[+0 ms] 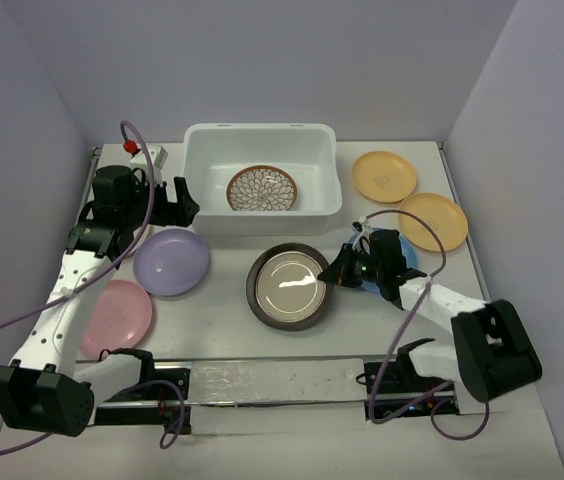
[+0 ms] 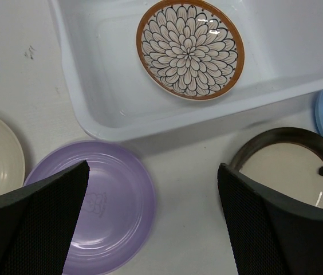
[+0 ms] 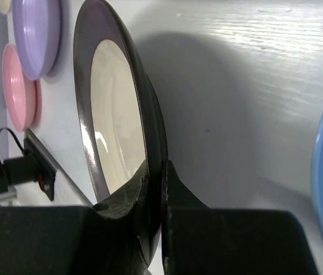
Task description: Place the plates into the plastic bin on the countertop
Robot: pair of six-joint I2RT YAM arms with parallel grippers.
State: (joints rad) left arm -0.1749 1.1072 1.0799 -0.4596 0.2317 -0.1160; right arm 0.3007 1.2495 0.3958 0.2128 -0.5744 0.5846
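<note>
The right tool [image 1: 343, 270] pinches the right rim of the round dark-rimmed metal plate [image 1: 287, 286], which is tilted up off the white counter [image 1: 227, 340] just before the white rectangular plastic bin [image 1: 334, 172]. Grip firmly and lift clear of the bin's wall. The left tool [image 2: 153, 169] hangs spread.

Level: bright, even and diffuse in all three views; the white countertop [image 3: 236, 86] is close to washing out.
Glare: a white streak crosses the centre of the metal plate [image 1: 288, 285]; a thin highlight runs along its rim just above the right fingers [image 3: 224, 240].
Shadows: soft-edged; a broad grey one lies beyond the right fingers, beside the plate, and a faint band runs under the plastic bin [image 2: 93, 114] ahead of the left fingers [image 2: 35, 229].
Focus: both pairs of fingers are fairly clear; the surfaces ahead of them are sharp.
Distortion: the bin walls bow slightly ahead of the left fingers.
</note>
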